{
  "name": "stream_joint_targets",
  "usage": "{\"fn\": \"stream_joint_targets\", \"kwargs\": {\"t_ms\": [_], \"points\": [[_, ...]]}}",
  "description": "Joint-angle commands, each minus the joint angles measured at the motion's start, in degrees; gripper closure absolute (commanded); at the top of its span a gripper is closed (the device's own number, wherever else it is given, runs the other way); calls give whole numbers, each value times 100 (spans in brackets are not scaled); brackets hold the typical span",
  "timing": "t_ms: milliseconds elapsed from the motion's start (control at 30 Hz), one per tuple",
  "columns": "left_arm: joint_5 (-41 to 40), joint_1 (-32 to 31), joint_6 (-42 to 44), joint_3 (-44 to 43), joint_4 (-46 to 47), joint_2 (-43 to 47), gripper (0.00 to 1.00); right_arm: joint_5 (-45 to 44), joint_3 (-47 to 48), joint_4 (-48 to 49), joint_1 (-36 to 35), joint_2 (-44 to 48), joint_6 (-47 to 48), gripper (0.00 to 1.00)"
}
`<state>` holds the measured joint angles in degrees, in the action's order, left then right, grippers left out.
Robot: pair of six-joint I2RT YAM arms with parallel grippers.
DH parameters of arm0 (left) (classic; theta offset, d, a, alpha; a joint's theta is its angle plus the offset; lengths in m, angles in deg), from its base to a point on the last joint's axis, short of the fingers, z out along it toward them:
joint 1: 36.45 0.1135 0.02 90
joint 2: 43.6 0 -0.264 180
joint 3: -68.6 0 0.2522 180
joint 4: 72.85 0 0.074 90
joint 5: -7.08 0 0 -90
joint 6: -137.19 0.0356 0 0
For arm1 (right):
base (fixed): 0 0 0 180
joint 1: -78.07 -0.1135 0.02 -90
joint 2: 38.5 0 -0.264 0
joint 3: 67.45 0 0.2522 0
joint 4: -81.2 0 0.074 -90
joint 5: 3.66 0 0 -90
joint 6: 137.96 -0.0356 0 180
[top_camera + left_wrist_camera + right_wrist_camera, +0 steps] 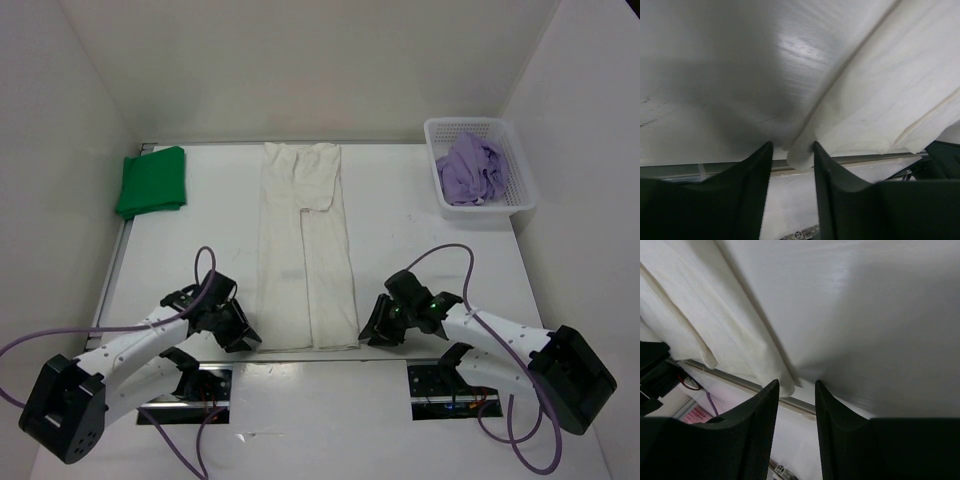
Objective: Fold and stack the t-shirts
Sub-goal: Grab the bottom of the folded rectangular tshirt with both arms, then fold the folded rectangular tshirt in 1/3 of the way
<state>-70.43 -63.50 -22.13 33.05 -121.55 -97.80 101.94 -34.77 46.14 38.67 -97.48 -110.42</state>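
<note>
The white/cream t-shirt lies folded into a long strip down the middle of the table. My left gripper is at its near left corner. In the left wrist view the gripper is open, and the shirt's corner sits between the fingertips, unpinched. My right gripper is at the near right corner. In the right wrist view it is open, with the shirt's corner against the left fingertip. The green t-shirt lies folded at the far left. The lavender t-shirt is bunched in the basket.
The white perforated basket stands at the far right corner. White walls close in the table on the left, back and right. A metal rail runs along the table's near edge just on the near side of both grippers.
</note>
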Motion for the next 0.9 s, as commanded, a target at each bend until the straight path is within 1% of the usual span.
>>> {"fn": "stream_joint_targets", "kwargs": {"t_ms": [0, 133, 233, 267, 333, 367, 433, 467, 567, 600, 767, 867], "points": [[148, -29, -108, 139, 92, -30, 58, 101, -178, 240, -155, -16, -196, 59], [271, -29, -108, 253, 145, 23, 63, 102, -3, 451, -410, -350, -249, 59], [333, -29, -108, 306, 145, 154, 63, 102, 173, 513, -411, -412, -249, 59], [385, -29, -108, 367, 197, 155, 65, 49, 174, 565, -411, -412, -249, 59], [386, -29, -108, 367, 198, 216, 67, 49, 174, 566, -411, -465, -249, 63], [386, -29, -108, 420, 198, 277, 67, 49, 174, 626, -411, -465, -249, 67], [447, -29, -108, 420, 259, 339, 67, 49, 174, 715, -411, -596, -249, 70], [447, -29, -108, 420, 259, 339, 67, 49, 174, 767, -411, -597, -249, 73], [447, -29, -47, 420, 259, 339, 75, 102, 174, 768, -411, -746, -197, 81], [499, -29, -47, 420, 312, 339, 81, 102, 174, 768, -411, -746, -197, 85], [500, -29, 6, 420, 259, 409, 100, -13, 463, 355, -411, -465, -197, 99], [622, -29, 6, 254, 111, 567, 100, -118, 744, -31, -411, -299, -22, 100]]}}
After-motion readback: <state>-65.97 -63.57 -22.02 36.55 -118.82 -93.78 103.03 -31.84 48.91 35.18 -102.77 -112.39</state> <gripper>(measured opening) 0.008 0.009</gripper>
